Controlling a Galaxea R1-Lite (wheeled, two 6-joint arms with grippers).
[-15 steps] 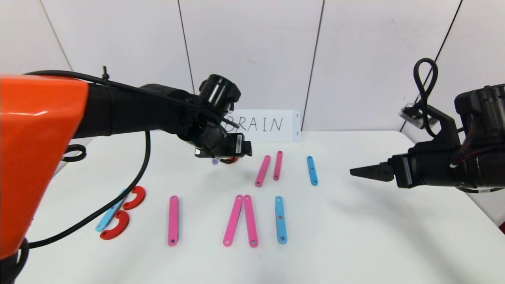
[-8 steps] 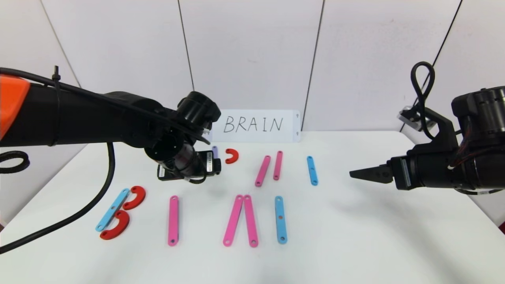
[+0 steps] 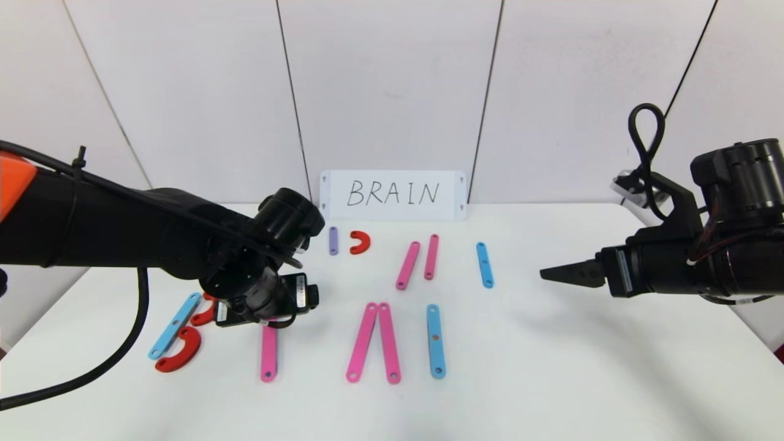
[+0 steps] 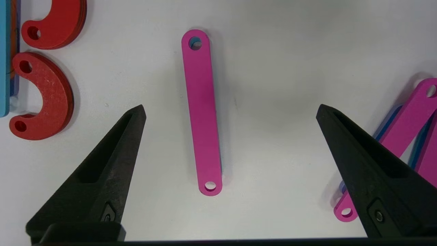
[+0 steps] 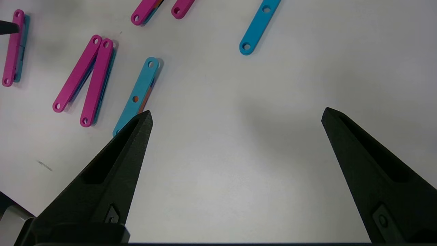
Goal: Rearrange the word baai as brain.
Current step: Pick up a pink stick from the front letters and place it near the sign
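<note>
Above lone pink strip [image 4: 201,116], left gripper [image 4: 230,111] jaws wide, untouching

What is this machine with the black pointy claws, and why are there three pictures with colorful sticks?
It is a robot with two arms. One picture comes from a camera on its head; the other two come from cameras on its wrists, looking past its claws. On the white table lie flat plastic pieces: pink, blue and purple strips and red curves, laid out as big letters. The white card at the back says BRAIN, the word to spell. The left gripper is open right above a single pink strip, which lies between the two fingers. The right gripper waits open over bare table. Neither holds anything.
</note>
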